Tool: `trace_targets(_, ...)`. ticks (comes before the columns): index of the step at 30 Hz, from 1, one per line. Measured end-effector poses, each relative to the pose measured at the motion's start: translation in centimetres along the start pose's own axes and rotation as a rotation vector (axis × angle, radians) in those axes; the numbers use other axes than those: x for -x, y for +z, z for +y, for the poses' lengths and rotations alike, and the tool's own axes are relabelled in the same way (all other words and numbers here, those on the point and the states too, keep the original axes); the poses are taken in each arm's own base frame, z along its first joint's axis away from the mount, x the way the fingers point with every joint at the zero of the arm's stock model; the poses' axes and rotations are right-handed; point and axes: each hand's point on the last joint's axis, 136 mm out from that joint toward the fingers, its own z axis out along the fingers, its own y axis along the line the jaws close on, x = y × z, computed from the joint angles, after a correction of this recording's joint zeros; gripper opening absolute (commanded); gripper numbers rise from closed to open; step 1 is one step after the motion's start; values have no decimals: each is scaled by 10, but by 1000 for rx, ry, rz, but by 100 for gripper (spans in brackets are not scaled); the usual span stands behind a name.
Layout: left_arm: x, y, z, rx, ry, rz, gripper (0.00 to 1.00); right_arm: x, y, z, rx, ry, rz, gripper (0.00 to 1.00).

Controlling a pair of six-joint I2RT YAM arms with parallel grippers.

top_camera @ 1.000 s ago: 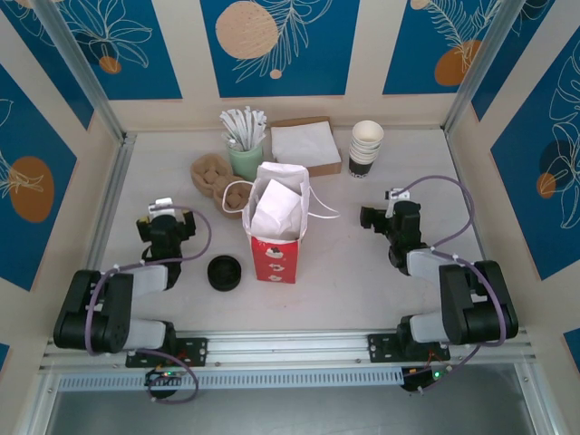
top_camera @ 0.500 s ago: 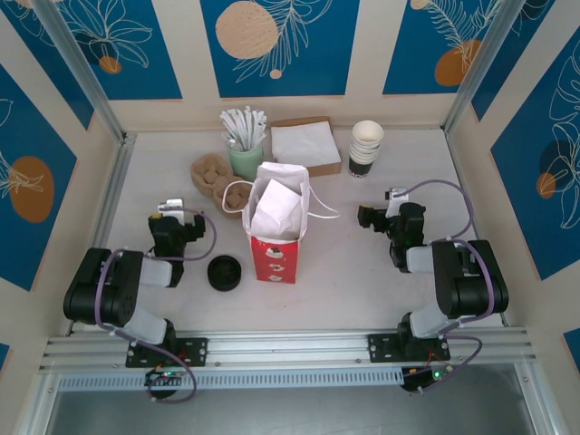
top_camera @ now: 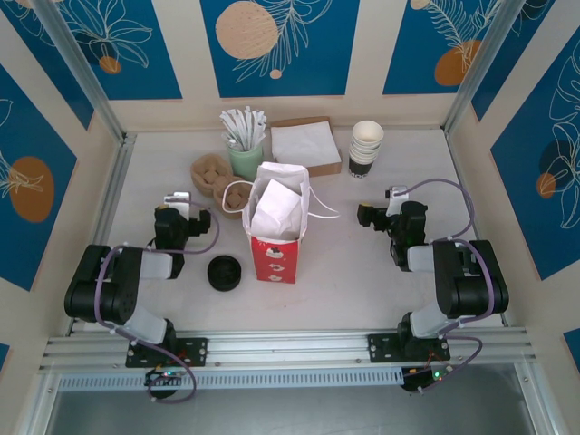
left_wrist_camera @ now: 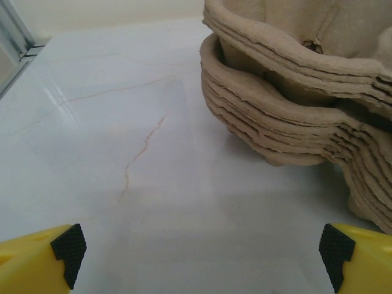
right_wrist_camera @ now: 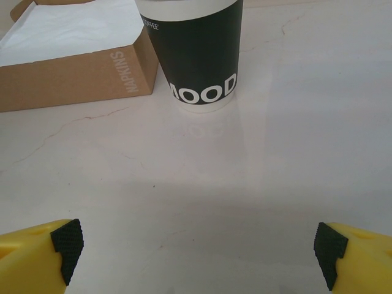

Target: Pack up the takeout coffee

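— Looking for the coffee? I can't tell where it is; perhaps down in the bag [top_camera: 275, 258], under that crumpled white paper [top_camera: 272, 213].

— Left gripper [left_wrist_camera: 202, 251] gapes empty before the carriers [left_wrist_camera: 294, 92], rough moulded pulp, nested. Right gripper [right_wrist_camera: 199, 245], equally wide and empty, faces the cups [right_wrist_camera: 196, 55], smooth dark sleeve, beside the cardboard napkin box [right_wrist_camera: 73, 73].

— Bag's upright, mouth open for loading, I'd guess.

NAPKINS on cardboard box [right_wrist_camera: 73, 70]; "OOD" + partial 1st letter on cup [right_wrist_camera: 196, 55].
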Motion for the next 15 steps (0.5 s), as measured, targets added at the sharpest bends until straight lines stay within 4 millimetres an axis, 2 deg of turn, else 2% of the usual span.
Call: trace_targets(15, -1, 0, -4, -24, 17, 2, 99, 0, 0, 0, 0, 0, 0, 99)
